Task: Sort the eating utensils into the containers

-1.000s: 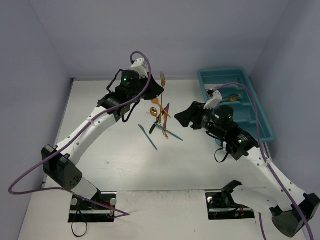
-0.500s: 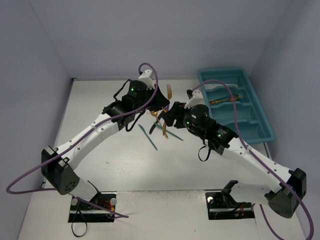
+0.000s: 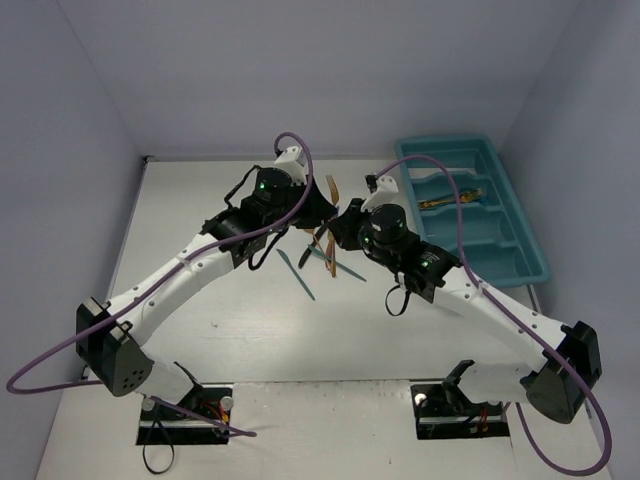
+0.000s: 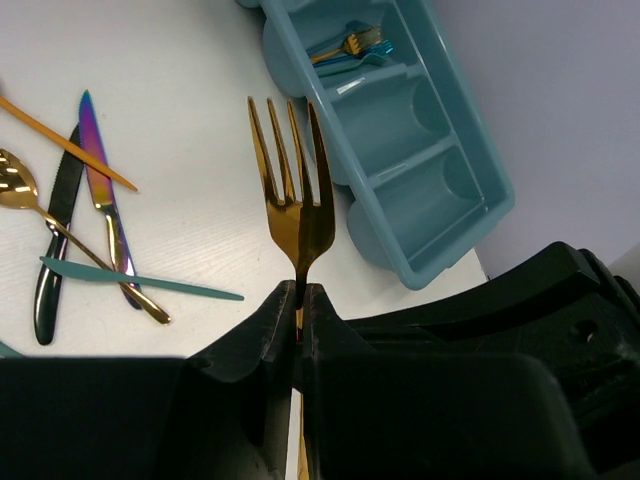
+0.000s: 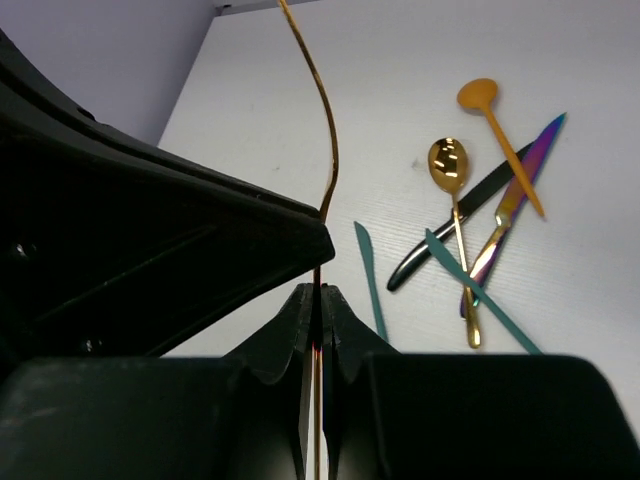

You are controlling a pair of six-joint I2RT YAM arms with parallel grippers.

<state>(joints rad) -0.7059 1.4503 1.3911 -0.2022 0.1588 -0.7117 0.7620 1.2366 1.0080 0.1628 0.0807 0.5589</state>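
Fork (image 4: 292, 205), gold, clamped by left end effector (image 4: 300, 293) and right end effector (image 5: 318, 294).

Light is bright, even and diffuse, falling from overhead; the white worktop (image 3: 250, 320) carries only soft, faint shadows beneath the arms. The top view is sharp throughout, its walls (image 3: 350, 70) tinted lavender. In the left wrist view the gold fork (image 4: 292, 190) shows streaks of glare along its tines, while the left gripper (image 4: 300, 300) is a dark, slightly soft mass with little detail. The right gripper (image 5: 318, 295) likewise reads near-black and blurred; the worktop behind it is crisp.
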